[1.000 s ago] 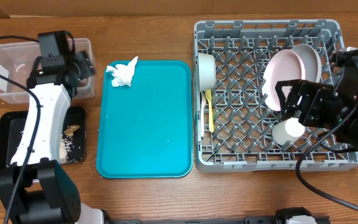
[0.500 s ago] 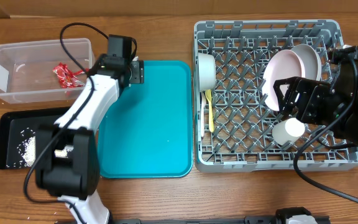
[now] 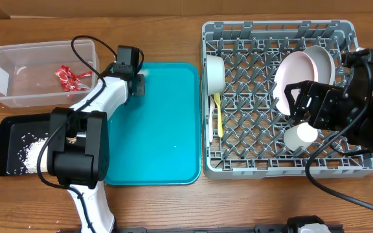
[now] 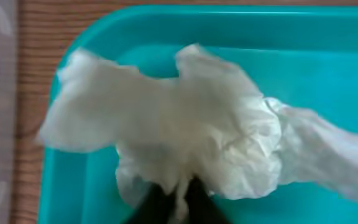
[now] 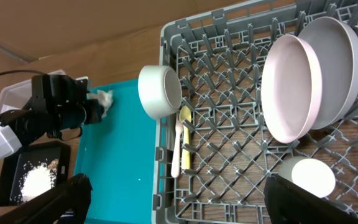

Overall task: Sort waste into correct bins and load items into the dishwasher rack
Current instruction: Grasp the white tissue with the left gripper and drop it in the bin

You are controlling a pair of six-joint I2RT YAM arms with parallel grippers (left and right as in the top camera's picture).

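Note:
The crumpled white napkin (image 4: 185,137) lies at the teal tray's far-left corner. My left gripper (image 4: 180,190) is shut on its near edge, and in the overhead view that gripper (image 3: 136,83) covers the napkin. A red wrapper (image 3: 70,76) rests in the clear tub (image 3: 5,90). White rice (image 3: 31,149) is in the black tray (image 3: 5,133). The grey rack (image 3: 271,169) holds two plates (image 3: 306,71), a bowl (image 3: 214,72), a yellow spoon (image 3: 217,113), a white fork (image 3: 212,129) and a cup (image 3: 301,136). My right gripper (image 3: 305,110) hovers open over the rack, holding nothing.
The teal tray (image 3: 167,129) sits between the bins and the rack. My left arm stretches from the near-left table edge across the black tray to the teal tray's corner. A black cable loops over the clear tub.
My left gripper swung from over the clear tub to the teal tray's far-left corner and shut on the napkin. The red wrapper now lies in the tub. The right arm stayed still.

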